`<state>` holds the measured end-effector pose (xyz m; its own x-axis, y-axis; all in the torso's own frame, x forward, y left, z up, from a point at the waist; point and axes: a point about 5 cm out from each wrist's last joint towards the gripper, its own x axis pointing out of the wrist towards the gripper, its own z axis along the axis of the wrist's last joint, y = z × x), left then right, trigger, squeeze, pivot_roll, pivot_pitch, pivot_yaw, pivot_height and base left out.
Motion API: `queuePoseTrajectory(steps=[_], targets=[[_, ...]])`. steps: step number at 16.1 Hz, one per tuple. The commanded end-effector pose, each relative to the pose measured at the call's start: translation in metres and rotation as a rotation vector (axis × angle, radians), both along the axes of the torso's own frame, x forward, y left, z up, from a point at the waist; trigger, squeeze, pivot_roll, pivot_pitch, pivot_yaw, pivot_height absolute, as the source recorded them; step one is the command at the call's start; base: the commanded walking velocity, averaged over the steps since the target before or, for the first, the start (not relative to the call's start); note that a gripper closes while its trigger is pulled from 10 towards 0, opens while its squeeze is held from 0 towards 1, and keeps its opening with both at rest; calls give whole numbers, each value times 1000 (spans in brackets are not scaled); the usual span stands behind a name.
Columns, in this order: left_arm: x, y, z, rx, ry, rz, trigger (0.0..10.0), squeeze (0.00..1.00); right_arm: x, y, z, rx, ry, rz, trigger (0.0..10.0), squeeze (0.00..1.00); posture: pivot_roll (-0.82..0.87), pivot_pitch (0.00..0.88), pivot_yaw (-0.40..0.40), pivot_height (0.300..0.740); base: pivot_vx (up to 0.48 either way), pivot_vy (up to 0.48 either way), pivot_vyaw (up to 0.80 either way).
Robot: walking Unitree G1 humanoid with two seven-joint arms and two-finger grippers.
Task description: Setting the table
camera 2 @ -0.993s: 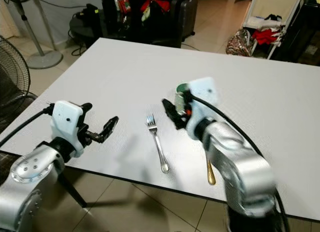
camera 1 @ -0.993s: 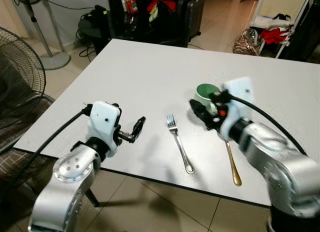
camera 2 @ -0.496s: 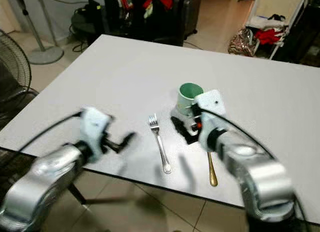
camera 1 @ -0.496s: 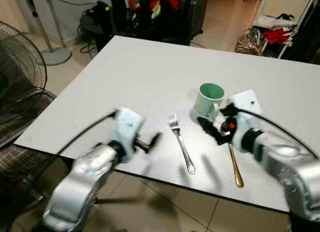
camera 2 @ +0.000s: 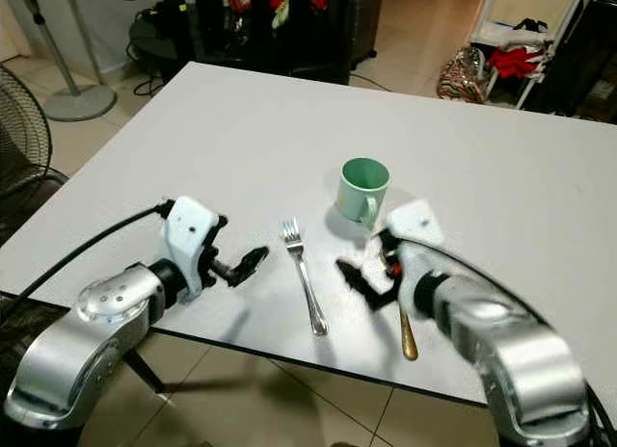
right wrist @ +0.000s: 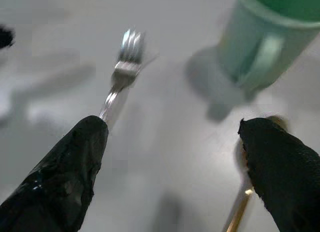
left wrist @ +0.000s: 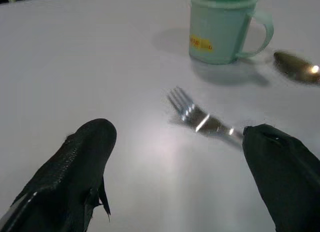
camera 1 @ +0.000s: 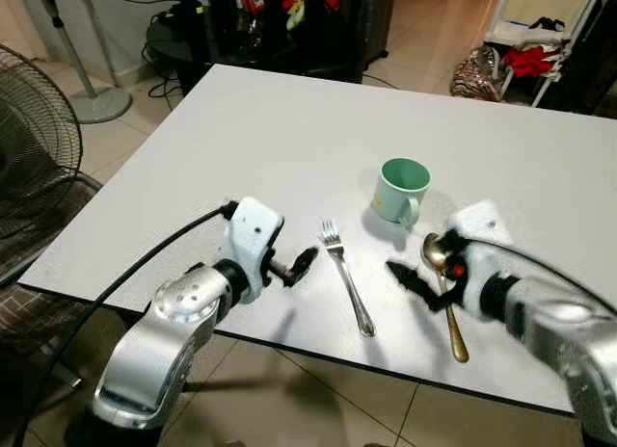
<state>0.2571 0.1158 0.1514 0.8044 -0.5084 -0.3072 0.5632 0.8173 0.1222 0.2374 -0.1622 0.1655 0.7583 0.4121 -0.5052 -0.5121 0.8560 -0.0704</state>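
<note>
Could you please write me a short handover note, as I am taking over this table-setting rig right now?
Left claw: open, holding nothing, low over the white table just left of the silver metal fork.
Right claw: open, holding nothing, between the fork and the gold-handled spoon.
Things: the mint-green ceramic mug stands upright behind the cutlery, handle toward the robot; fork and spoon lie flat, side by side near the front edge, apart from each other.
Done: mug, fork and spoon are on the table.
Left: no plate is set out; judge whether the cutlery needs straightening.
</note>
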Motion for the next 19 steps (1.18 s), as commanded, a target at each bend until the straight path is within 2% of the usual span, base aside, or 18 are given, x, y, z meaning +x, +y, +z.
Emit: queuePoseTrajectory(steps=[1, 2, 3, 4, 7, 12, 14, 19], targets=[[-3, 2, 3, 29, -13, -14, 10000, 82, -1, 7, -8, -101, 16, 63, 10000, 1000, -112, 56, 6, 740, 0, 0, 0], [-4, 4, 3, 40, -15, -26, 10000, 0, 2, 9, -11, -150, 5, 84, 10000, 1000, -110, 55, 6, 740, 0, 0, 0], [-8, 7, 4, 59, -30, -77, 10000, 0, 10, 13, -16, -172, -2, 94, 10000, 173, -101, 54, 6, 740, 0, 0, 0], [-12, 9, 5, 72, -34, -135, 10000, 0, 16, 16, -19, -173, -4, 101, 10000, 0, -98, 54, 5, 740, 0, 0, 0], [-17, 21, 5, 110, -30, -196, 10000, 0, 29, 17, -25, -241, -14, 145, 10000, 0, -86, 47, -3, 740, 0, 0, 0], [-26, 36, 5, 156, -4, -300, 10000, 0, 60, 26, -41, -345, -75, 164, 10000, 0, -83, 42, 0, 740, 0, 0, 0], [-28, 39, 6, 161, 5, -326, 10000, 0, 65, 29, -43, -354, -83, 164, 10000, 0, -80, 40, 1, 740, 0, 0, 0], [-30, 47, 5, 186, 9, -345, 10000, 0, 71, 52, -52, -306, -74, 226, 10000, 0, -72, 39, 6, 740, 0, 0, 0]])
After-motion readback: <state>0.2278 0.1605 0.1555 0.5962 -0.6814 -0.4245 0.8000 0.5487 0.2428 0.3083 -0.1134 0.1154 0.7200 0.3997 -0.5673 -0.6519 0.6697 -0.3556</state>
